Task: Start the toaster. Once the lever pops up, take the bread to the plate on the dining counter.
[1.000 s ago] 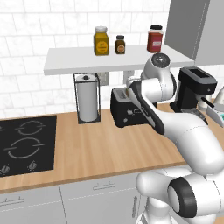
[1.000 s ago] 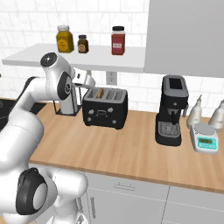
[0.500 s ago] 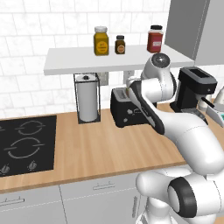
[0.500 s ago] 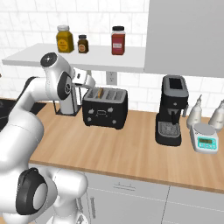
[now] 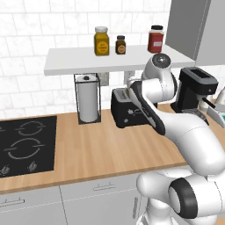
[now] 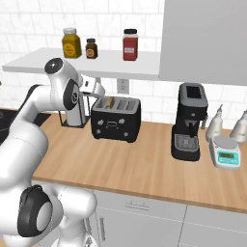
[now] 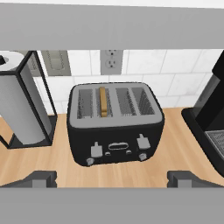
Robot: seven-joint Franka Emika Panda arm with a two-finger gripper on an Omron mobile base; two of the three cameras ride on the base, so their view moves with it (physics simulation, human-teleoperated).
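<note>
- First step in hand: starting the toaster (image 7: pixel 114 123), which sits mid-worktop (image 7: pixel 131 175) with the bread (image 7: pixel 103 101) upright in a slot.
- Pincer (image 7: pixel 112 178) at six o'clock, spread wide, empty.
- Next, I judge: descend onto the lever (image 7: pixel 96 151) at seven o'clock of the toaster's front.

Black toaster (image 7: pixel 116 131) on wooden worktop, bread (image 7: pixel 103 101) loaded.
Stands upright, knobs and levers facing forward; tan slice sits on edge in second slot from left, top edge showing.

The toaster (image 7: pixel 115 124) sits between the paper-towel holder (image 7: pixel 24 103) and coffee machine (image 7: pixel 212 118), bread (image 7: pixel 103 101) in its slot.
</note>
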